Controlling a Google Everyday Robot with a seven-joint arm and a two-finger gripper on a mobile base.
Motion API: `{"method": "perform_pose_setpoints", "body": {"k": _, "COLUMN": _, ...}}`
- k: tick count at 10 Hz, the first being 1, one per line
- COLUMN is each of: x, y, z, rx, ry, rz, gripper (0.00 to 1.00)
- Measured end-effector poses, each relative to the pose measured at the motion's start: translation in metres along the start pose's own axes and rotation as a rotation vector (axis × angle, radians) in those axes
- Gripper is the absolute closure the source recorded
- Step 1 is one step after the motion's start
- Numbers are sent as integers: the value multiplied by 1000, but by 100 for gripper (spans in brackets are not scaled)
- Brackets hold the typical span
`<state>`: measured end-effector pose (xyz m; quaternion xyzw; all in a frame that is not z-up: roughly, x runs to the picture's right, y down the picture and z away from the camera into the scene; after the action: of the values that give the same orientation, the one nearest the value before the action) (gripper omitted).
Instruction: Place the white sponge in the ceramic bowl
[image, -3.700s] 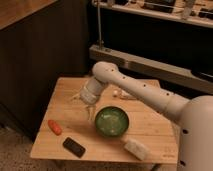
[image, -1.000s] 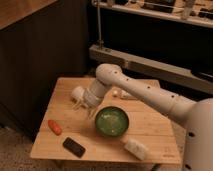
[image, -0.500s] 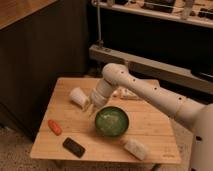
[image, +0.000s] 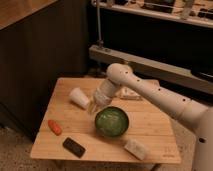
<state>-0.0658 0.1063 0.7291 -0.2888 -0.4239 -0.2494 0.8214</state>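
Note:
The white sponge (image: 135, 148) lies on the wooden table (image: 75, 140) near its front right edge, just in front of and to the right of the green ceramic bowl (image: 111, 122). The bowl stands upright near the table's middle and looks empty. My gripper (image: 93, 106) hangs at the end of the white arm, just left of the bowl's rim and right of a white cup. It is well apart from the sponge, which lies beyond the bowl from it.
A white tapered cup (image: 79, 96) lies on its side at the back left. An orange carrot-like item (image: 54, 127) and a black phone-like slab (image: 74, 147) lie at the front left. A flat packet (image: 129, 93) sits at the back. A dark counter stands behind.
The arm has swung rightward and the gripper has moved from beside the cup toward the bowl's left rim. The white cup has moved; the other objects on the table have not.

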Motion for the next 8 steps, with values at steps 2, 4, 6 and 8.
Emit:
{"method": "perform_pose_setpoints", "body": {"k": 2, "x": 8, "y": 9, "z": -6, "rx": 8, "ry": -3, "rz": 12, "gripper": 70}}
{"method": "perform_pose_setpoints", "body": {"k": 4, "x": 11, "y": 13, "z": -6, "rx": 9, "ry": -6, "rz": 22, "gripper": 70}}
{"method": "perform_pose_setpoints", "body": {"k": 6, "x": 15, "y": 21, "z": -9, "rx": 19, "ry": -12, "rz": 40, "gripper": 70}}
{"method": "perform_pose_setpoints", "body": {"k": 8, "x": 23, "y": 29, "z": -14, "rx": 20, "ry": -15, "rz": 53, "gripper": 70}}
